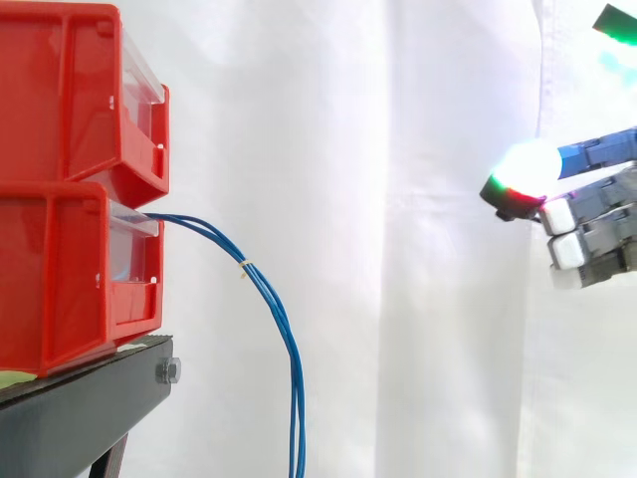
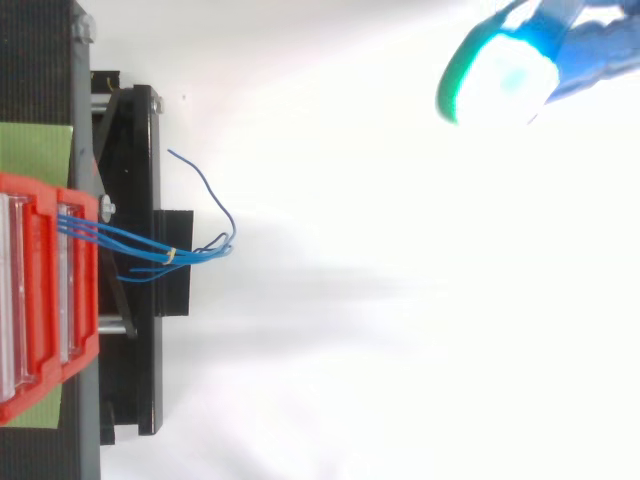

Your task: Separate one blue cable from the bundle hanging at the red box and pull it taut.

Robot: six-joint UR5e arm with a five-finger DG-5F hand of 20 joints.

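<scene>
**Side view: robot hand open, well short of the blue bundle**

The robot hand (image 1: 587,214) enters from the right with its fingers straight and lightly spread, holding nothing; a glowing fingertip (image 1: 526,167) points towards the bins. It is well apart from the bundle of blue cables (image 1: 297,418), which leaves the mouth of the lower red bin (image 1: 60,279), arcs outward and hangs down past the black stand (image 1: 90,398). A small pale tie (image 1: 245,267) binds the strands just beyond the bin.

The step in hand looks like the approach, with nothing separated yet. From above, one loose strand (image 2: 205,185) curls away from the rest beyond the tie, and this seems the easiest to single out.

To do it well, the hand should probably close in below the tie, where the strands can part. Thumb and one fingertip should pinch a single strand rather than the whole bundle. Pull away from the bin along the cable's own line, slowly, and stop once it runs straight. A hard tug could drag the bin off the stand or draw the tied strands along with it.
</scene>
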